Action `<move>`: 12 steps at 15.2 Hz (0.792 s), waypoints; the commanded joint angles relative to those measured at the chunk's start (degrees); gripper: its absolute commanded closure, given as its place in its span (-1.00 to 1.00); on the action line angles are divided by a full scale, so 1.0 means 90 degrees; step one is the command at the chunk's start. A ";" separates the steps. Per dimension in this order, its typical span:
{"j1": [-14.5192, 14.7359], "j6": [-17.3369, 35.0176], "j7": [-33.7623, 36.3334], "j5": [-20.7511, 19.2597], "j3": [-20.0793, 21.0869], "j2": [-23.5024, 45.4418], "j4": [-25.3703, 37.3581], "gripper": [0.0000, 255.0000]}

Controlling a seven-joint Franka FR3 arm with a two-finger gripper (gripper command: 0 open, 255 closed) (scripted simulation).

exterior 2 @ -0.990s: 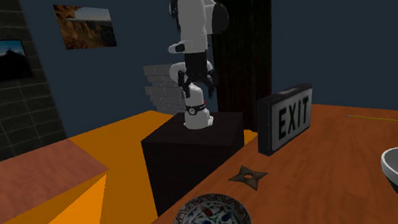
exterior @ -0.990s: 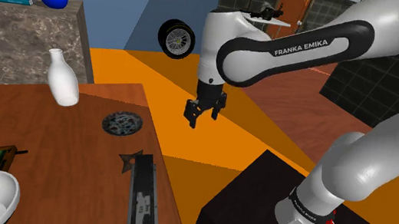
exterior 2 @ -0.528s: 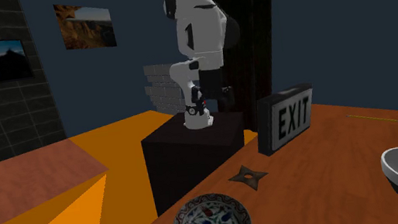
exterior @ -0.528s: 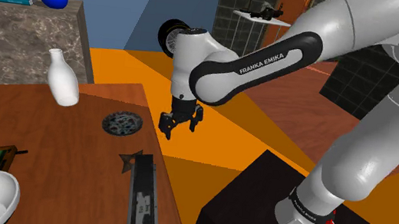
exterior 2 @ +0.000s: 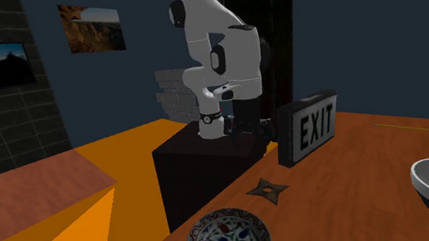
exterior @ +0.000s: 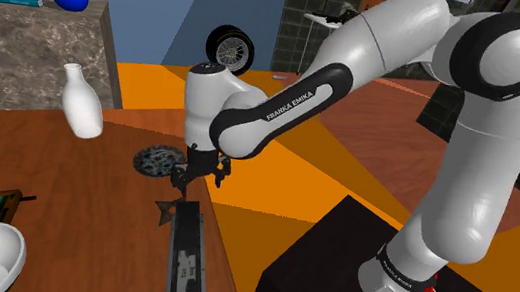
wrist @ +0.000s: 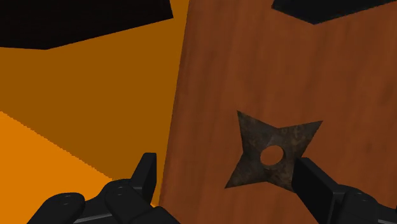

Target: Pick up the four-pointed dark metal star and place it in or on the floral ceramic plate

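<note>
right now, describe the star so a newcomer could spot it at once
On the wooden table, look by the black EXIT sign. The star lies flat between that sign and the floral plate: dark, four-pointed, with a round hole in its middle.

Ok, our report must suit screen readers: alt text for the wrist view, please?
A dark four-pointed star with a centre hole lies on the wooden table near its edge, ahead of the open black gripper. Orange floor lies beyond.
</note>
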 commanded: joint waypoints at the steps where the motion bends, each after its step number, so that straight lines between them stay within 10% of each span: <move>1: 0.0194 0.0084 0.0383 -0.0295 -0.0097 0.0524 0.0411 -1.00; 12: 0.0840 0.0423 0.1168 -0.0954 -0.0551 0.2078 0.1612 -1.00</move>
